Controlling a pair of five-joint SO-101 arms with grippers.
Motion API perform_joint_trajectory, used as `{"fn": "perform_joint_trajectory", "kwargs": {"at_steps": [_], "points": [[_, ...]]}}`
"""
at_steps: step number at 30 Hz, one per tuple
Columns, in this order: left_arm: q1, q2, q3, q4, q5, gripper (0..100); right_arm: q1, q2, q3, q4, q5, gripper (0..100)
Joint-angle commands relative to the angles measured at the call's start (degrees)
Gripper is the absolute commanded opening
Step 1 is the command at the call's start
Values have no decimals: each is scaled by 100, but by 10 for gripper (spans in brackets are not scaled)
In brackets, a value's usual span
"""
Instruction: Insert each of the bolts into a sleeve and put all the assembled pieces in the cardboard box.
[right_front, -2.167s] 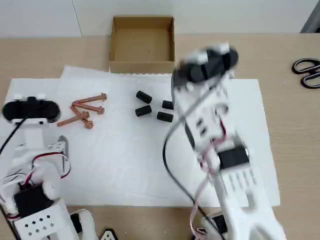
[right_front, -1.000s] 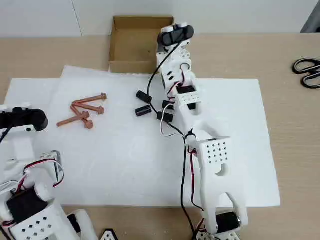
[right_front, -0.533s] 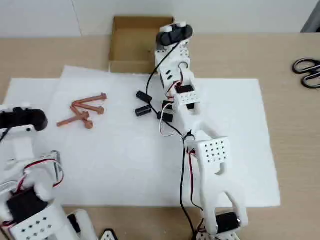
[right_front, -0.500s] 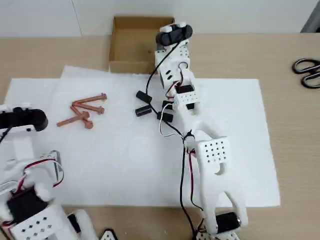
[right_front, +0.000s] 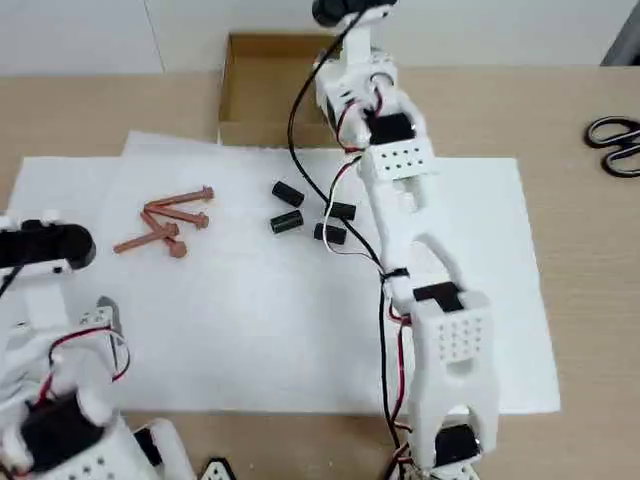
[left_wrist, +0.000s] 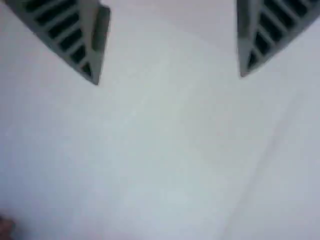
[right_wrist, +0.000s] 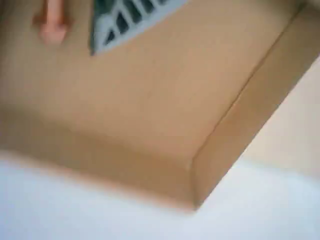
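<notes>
The cardboard box (right_front: 240, 85) stands at the back of the table, and its brown floor (right_wrist: 150, 105) and a corner wall show in the right wrist view. My right gripper (right_wrist: 107, 30) hangs over the box, with a copper bolt (right_wrist: 50, 27) beside it; whether it holds the bolt is unclear. Several copper bolts (right_front: 165, 220) lie in a heap on the left of the white foam sheet (right_front: 250, 330). Several black sleeves (right_front: 287, 222) lie in the middle, beside the right arm (right_front: 400, 200). My left gripper (left_wrist: 167, 75) stands open over bare foam at the front left (right_front: 105, 312).
Scissors (right_front: 615, 145) lie on the wooden table at the far right. The stretched right arm crosses the foam from the front edge to the box. Bare foam spreads between the two arms.
The right arm swung from above the foam to the box, then rose and stretched farther over it. The left arm sank slightly toward the front. Bolts and sleeves kept their places.
</notes>
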Motion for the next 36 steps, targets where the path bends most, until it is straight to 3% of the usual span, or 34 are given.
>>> {"fn": "perform_joint_trajectory", "kwargs": {"at_steps": [1, 8, 12, 16, 19, 27, 36], "points": [[-9, -519, -215, 44, -53, 173, -110, -954, -264, 1349, 26, 191], [-9, -949, -189, 308, -53, 173, -646, -1587, -255, 4532, 44, 191], [-9, -782, -207, 290, -35, 173, -708, -1640, -255, 5578, 62, 191], [-18, -484, -233, 229, 18, 173, -444, -1411, -132, 5569, 35, 191], [-18, -158, -233, 70, 448, 173, -409, -1235, -123, 5771, 193, 193], [-18, 774, -233, -44, 1029, 171, -804, -1130, -105, 5895, 2154, 191], [-18, 774, -189, -97, 1037, 171, -884, -787, 325, 5842, 3191, 192]]}}
